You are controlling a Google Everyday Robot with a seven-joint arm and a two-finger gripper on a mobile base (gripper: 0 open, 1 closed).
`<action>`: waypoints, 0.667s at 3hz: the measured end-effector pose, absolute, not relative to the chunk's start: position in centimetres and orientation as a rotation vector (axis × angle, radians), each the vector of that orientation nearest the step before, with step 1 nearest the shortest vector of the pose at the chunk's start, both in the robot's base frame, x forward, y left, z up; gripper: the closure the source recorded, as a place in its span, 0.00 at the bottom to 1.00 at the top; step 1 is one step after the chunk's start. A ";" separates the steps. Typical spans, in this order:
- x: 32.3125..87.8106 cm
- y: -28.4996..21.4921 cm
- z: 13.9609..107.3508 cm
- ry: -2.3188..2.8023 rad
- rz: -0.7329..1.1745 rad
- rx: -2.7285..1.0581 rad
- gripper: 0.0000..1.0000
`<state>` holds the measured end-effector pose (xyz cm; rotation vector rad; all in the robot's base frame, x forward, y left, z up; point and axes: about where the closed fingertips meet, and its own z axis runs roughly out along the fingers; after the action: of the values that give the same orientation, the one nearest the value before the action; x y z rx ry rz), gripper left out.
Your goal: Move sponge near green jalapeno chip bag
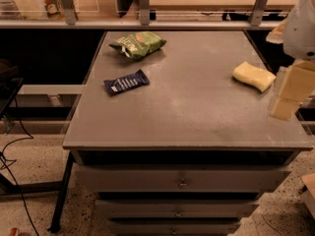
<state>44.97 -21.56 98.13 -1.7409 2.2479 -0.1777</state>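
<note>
The pale yellow sponge (pixel 253 76) lies on the grey table top (pixel 187 112) near its right edge. The green jalapeno chip bag (pixel 138 44) lies crinkled at the far left of the top, well apart from the sponge. My gripper (pixel 290 91) is a cream blocky shape hanging at the right edge of the view. It is just right of the sponge, a little nearer the camera, and holds nothing that I can see.
A flat dark blue packet with a white label (pixel 126 82) lies left of centre, in front of the chip bag. A rail with metal posts (pixel 143 6) runs behind the table. Drawers (pixel 183 181) sit under the top. Cables (pixel 15 181) lie on the floor at left.
</note>
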 end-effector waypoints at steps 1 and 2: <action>49.9 -23.3 96.4 2.359 -0.288 -1.759 0.00; 52.0 -24.6 96.3 2.365 -0.408 -1.758 0.00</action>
<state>51.98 -24.59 96.25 -1.7583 2.3653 -0.4081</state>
